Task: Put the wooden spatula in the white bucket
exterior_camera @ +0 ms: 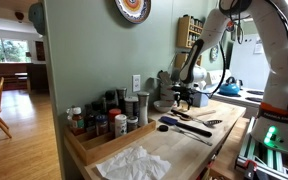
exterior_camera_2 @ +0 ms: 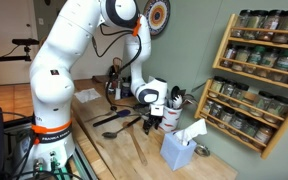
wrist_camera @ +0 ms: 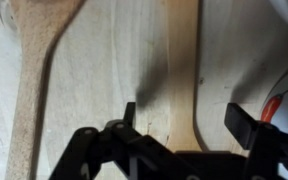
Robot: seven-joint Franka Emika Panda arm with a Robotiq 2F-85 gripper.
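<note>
- Wrist view: the claw [wrist_camera: 184, 118] is spread wide and grips nothing. Its fingers [wrist_camera: 130, 115] point down at the pale countertop [wrist_camera: 104, 50].
- Between the fingers, touching neither, lies the wooden spatula [wrist_camera: 184, 60]. It runs straight ahead of the claw.
- Left of the claw lies a wooden spoon [wrist_camera: 32, 70], apart from the spatula.
- Right of the claw a white rounded thing [wrist_camera: 287, 40] shows at the edge; I cannot tell what it is.
- In both exterior views the arm [exterior_camera_2: 64, 60] [exterior_camera: 274, 50] arches over, with the wrist aimed straight down.
</note>
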